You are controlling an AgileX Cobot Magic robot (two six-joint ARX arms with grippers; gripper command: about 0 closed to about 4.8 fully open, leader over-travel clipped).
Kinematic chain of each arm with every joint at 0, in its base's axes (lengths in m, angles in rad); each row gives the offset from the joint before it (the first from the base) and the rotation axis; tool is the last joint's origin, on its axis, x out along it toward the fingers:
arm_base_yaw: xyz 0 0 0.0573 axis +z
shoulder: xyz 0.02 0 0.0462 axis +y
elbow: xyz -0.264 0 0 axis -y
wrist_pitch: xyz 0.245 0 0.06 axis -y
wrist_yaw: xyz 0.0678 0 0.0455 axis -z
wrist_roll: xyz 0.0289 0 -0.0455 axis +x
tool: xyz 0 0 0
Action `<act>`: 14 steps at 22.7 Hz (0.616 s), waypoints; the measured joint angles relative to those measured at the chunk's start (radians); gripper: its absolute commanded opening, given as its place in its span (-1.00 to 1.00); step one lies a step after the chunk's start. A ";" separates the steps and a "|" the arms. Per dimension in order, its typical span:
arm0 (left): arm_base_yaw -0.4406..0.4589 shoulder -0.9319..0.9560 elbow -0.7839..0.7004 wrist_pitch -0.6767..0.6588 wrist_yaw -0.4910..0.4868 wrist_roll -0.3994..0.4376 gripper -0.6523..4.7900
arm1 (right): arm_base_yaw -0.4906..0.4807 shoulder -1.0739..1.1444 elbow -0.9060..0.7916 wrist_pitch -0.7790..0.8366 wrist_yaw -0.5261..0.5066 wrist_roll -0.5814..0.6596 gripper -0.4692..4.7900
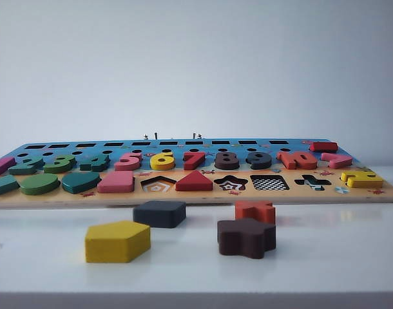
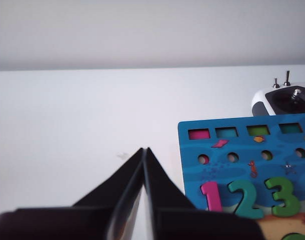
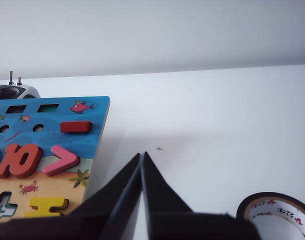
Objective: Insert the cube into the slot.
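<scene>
The cube (image 1: 160, 214) — a flat navy square block with rounded corners — lies on the white table (image 1: 351, 257) in the lower middle of the exterior view, just in front of the puzzle board (image 1: 196, 196) and touched by nothing. To its lower left sits the yellow pentagon (image 1: 117, 241); to its right, the brown star block (image 1: 246, 237) with an orange-red piece (image 1: 255, 210) just behind it. On the board, the checkered square slot (image 1: 269, 183) stands open (right of centre, between the star recess and the plus recess).

Neither arm shows in the exterior view. In the left wrist view the left gripper (image 2: 144, 150) hangs over bare table beside the board's edge, its fingers pressed together to a point. The right gripper (image 3: 141, 155) is likewise pinched together on nothing, between the board's other end and a tape roll (image 3: 275, 215) — well away from the cube.
</scene>
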 measured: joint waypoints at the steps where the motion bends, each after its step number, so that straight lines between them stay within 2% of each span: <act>1: -0.005 0.014 0.019 -0.023 0.001 0.000 -0.70 | 0.000 0.000 0.000 -0.002 0.000 0.000 -0.84; 6: -0.045 0.099 0.140 -0.181 0.052 0.001 -0.70 | 0.000 0.000 0.000 -0.008 0.000 0.000 -0.84; 14: -0.108 0.207 0.270 -0.343 0.155 0.004 -0.70 | 0.000 0.000 0.000 -0.008 -0.004 0.031 -0.84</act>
